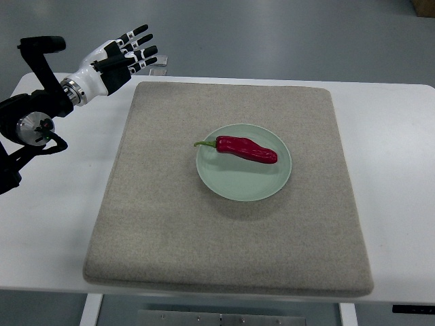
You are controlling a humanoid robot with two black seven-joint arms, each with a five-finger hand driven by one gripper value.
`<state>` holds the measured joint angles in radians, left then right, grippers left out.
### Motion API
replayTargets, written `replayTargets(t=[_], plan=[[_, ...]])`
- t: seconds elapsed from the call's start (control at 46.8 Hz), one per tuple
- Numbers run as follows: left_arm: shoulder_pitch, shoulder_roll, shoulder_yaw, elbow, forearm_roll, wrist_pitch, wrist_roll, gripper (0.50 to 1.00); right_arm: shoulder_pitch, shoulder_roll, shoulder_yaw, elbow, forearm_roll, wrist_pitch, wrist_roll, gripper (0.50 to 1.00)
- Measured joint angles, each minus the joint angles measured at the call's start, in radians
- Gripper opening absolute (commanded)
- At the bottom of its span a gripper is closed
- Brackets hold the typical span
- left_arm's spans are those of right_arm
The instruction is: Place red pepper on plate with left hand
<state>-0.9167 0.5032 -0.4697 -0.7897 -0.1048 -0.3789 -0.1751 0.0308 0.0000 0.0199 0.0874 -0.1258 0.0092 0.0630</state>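
Where free: red pepper point(247, 149) mid-plate point(234, 187)

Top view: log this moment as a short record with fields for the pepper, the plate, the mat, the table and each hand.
pepper: glossy red pepper with green stem, lying on the plate, stem pointing to picture left
plate: round pale green plate, near the middle of the mat
mat: square beige felt mat, flat on the table
table: white tabletop
left hand: black-and-white fingered hand, fingers spread, holding nothing, near the mat's far left corner, apart from the plate
right hand: not in view
task state: pepper already on plate
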Motion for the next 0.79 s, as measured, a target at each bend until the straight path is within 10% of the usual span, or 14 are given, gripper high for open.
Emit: replayTargets(t=[0.278, 0.79], plan=[[0.098, 0.009, -0.159, 0.029, -0.096, -0.087, 0.158, 0.996, 0.0, 0.0, 0.0, 0.0, 0.0, 0.0, 0.0, 0.928], [0.104, -0.002, -0.172, 0.04, -0.105, -0.132, 0.166, 0.996, 0.0, 0.0, 0.002, 0.001, 0.0, 0.005, 0.0, 0.928]])
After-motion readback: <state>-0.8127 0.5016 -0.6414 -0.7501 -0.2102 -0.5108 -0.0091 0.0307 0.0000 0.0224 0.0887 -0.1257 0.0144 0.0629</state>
